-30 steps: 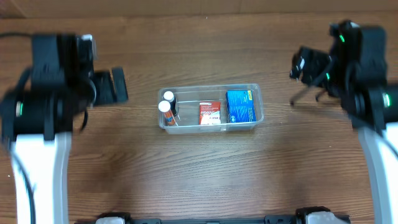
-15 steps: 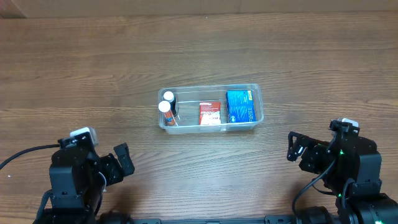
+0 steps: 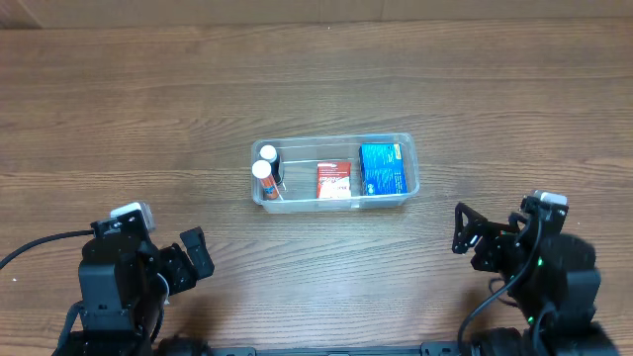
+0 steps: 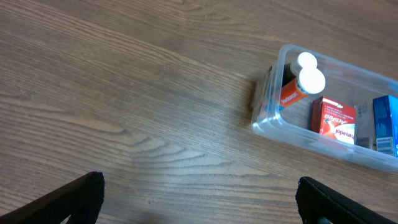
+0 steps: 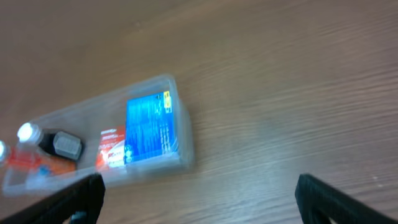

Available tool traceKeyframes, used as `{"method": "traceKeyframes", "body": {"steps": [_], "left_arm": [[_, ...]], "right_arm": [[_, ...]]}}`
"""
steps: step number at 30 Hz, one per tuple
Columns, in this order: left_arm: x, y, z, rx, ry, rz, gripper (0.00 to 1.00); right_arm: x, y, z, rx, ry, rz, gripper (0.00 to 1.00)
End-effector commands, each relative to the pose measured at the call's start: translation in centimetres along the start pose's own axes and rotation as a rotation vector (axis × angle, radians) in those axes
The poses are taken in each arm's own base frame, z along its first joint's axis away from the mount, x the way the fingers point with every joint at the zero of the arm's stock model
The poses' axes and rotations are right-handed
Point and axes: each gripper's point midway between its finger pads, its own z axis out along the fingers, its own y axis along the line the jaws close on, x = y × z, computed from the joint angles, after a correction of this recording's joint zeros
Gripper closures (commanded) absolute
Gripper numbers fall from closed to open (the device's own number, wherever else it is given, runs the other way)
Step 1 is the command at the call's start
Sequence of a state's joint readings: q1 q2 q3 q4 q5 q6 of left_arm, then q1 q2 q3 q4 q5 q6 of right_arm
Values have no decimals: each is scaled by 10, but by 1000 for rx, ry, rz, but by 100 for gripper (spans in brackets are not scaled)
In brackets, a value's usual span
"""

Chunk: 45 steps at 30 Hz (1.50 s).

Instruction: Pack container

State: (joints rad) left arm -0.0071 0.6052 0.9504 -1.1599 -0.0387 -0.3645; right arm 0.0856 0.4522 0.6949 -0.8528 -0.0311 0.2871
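Wooden table (image 3: pixel 316 79), container (image 3: pixel 297 141), arms (image 3: pixel 114 292) overhead only

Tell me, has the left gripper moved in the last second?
Yes. The left gripper was level with the container; now it sits well below it in the overhead view.

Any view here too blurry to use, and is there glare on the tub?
Right wrist: blurred, the container and blue box smeared, print unreadable. Left wrist: sharp, table grain crisp, only faint sheen on the clear plastic. Overhead: sharp, evenly lit, no strong glare.
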Motion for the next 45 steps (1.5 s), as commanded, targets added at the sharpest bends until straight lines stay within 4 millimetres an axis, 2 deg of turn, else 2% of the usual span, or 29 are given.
{"method": "traceKeyframes", "body": {"steps": [1,4,5,7,11,39,42,45], "left_arm": [[1,1,2,-8,5,-5,0],[1,1,2,-9,5,-5,0],[1,1,2,-8,5,-5,0],[1,1,2,-9,5,-5,0],[1,1,2,-8,5,-5,0],[2,1,1,-6,-1,-5,0],[8,11,-1,-45,-14,15,0],[18,21,15,-43,-125,25,0]], "right_arm": [[8,6,13,-111,-154,-43,0],[-11,14,17,-216,-440,-85,0],[-15,19,17,-241,-552,-207,0],[-10,18,19,-217,-633,-340,0],[25,2,51,-182,-510,-356,0],[23,2,50,-178,-518,-354,0],[23,2,50,-178,-519,-354,0],[23,2,50,-178,-518,-354,0]]}}
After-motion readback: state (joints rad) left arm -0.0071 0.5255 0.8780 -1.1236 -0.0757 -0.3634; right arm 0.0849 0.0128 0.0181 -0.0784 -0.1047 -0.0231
